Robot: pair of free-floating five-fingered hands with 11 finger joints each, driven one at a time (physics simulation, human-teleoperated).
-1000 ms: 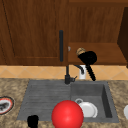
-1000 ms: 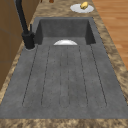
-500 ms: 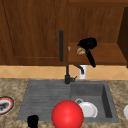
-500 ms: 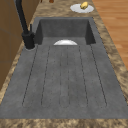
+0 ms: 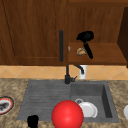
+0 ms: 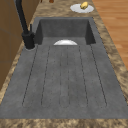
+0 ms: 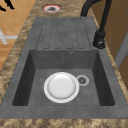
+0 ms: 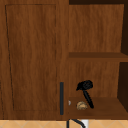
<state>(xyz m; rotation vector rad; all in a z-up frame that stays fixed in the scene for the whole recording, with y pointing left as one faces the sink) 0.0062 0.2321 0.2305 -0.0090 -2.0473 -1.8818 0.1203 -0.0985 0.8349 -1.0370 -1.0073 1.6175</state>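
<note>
Here, a small tan lump (image 5: 81, 51) lies on the open cabinet shelf (image 5: 107, 56).
It looks light, rounded, likely firm, best pinched across its sides; right hand (image 5: 85, 36) hovers at its 1 o'clock, near, whether curled or spread I cannot tell; left hand (image 5: 32, 121) idles at 7 o'clock by the red ball (image 5: 67, 115).

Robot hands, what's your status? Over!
Right hand up in the open wooden cabinet, fingers curled, just above the small tan round item. Left hand idle by the sink's front edge. Path clear.
</note>
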